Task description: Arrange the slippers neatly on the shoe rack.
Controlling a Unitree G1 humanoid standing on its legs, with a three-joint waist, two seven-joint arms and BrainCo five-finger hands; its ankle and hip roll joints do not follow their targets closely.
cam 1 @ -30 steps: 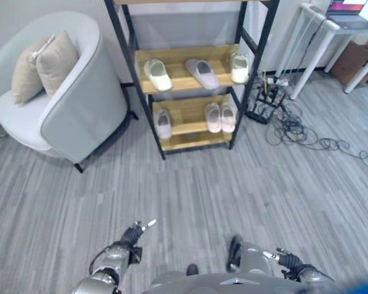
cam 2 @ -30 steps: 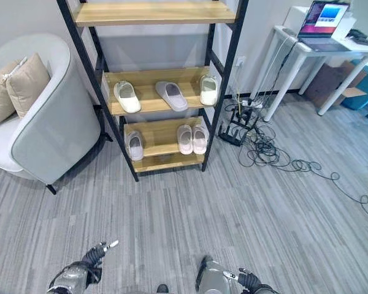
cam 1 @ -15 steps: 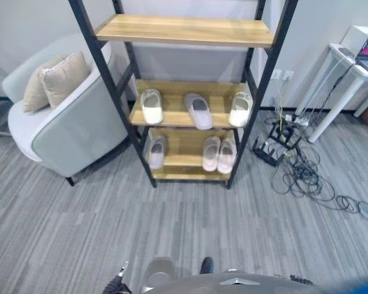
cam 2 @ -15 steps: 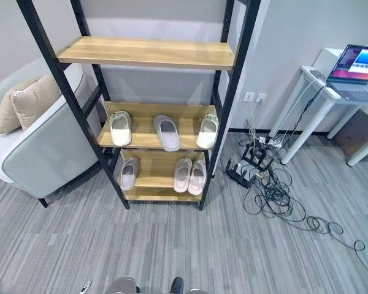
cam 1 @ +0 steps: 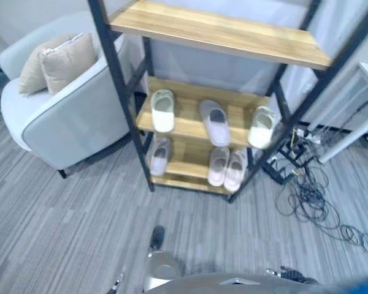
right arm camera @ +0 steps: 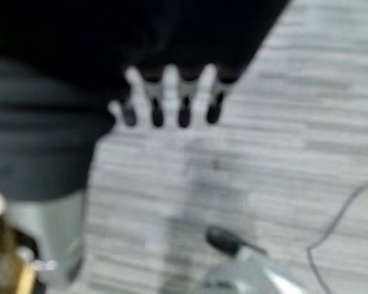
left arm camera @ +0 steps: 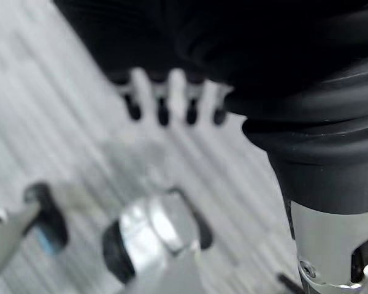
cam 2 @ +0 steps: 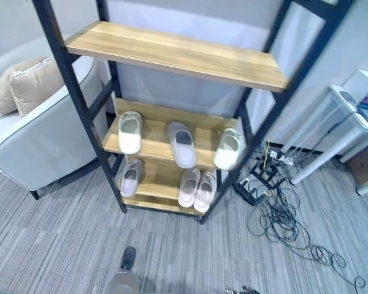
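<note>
- Straight ahead of me stands the shoe rack [cam 2: 172,58], black-framed with wooden shelves.
- On its middle shelf lie three slippers: a cream slipper [cam 2: 130,131] at my left, a grey slipper [cam 2: 181,144] in the centre lying at a slant, and a second cream slipper [cam 2: 227,149] at my right, close against the frame post.
- On the bottom shelf a lone pale slipper [cam 2: 130,177] lies at the left, and a pair of pale slippers [cam 2: 197,188] lies side by side toward the right, touching or nearly so.
- My left hand [left arm camera: 172,92] hangs low over the grey striped floor [cam 2: 61,245], its fingers straight and spread a little, holding nothing.
- My right hand [right arm camera: 172,98] is likewise over the floor, fingers straight in a row, holding nothing.
- To my left of the rack sits a grey armchair [cam 1: 67,122] with two beige cushions [cam 1: 52,58] on it.
- To my right, a tangle of cables [cam 2: 282,214] lies on the floor near the legs of a white table [cam 2: 349,116].
</note>
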